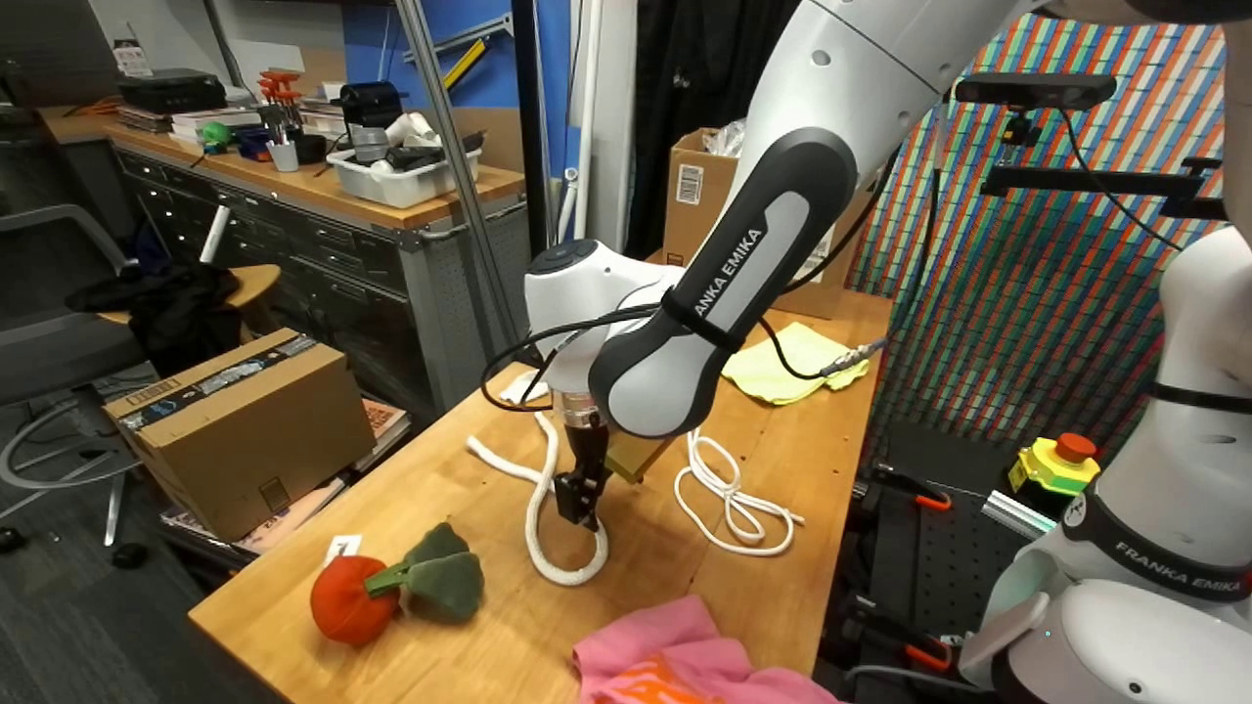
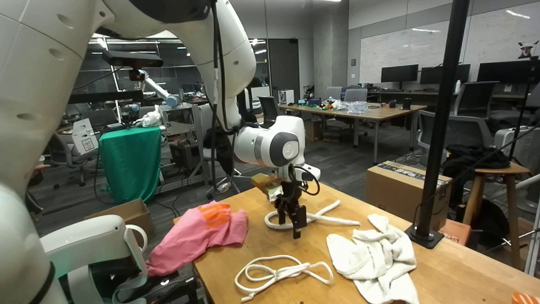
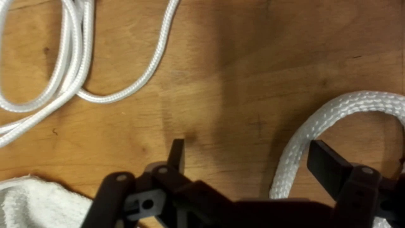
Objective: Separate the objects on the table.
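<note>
2 white ropes (image 2: pixel 276 274), rumpled pink cloth (image 2: pixel 196 236)

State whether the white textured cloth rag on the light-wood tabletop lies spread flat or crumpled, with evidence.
Crumpled: in an exterior view, the white textured cloth rag shows raised, overlapping folds and an uneven outline.

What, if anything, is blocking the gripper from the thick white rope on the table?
Nothing visible: in the wrist view, the open gripper has an uncovered stretch of the thick white rope showing between its jaws. The thinner knotted white rope and white rag lie to one side, outside that gap.
</note>
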`<act>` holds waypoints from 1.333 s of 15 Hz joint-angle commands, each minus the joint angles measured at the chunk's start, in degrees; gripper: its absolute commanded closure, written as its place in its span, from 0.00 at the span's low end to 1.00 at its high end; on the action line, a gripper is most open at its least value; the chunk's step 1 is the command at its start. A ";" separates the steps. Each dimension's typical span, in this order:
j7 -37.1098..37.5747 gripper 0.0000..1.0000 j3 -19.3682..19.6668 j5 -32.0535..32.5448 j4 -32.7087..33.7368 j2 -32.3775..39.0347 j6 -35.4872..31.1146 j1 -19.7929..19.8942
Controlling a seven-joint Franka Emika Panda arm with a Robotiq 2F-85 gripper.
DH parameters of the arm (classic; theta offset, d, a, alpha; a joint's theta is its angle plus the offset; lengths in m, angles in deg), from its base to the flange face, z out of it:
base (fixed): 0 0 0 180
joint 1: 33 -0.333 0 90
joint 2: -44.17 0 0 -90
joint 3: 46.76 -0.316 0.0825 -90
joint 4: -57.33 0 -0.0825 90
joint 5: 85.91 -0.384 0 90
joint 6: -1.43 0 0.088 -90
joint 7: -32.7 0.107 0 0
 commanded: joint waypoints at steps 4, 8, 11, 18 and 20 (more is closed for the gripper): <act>-5.92 0.00 -3.79 -1.49 -2.99 -9.94 7.64 2.38; -8.82 0.00 -4.41 0.44 -3.77 -19.80 18.15 3.41; -13.61 0.00 -4.74 -0.29 -5.97 -28.69 22.16 5.70; -26.53 0.00 -1.49 -12.45 -12.85 -50.53 20.65 11.68; -30.34 0.00 0.62 -16.04 -15.15 -56.01 19.76 12.67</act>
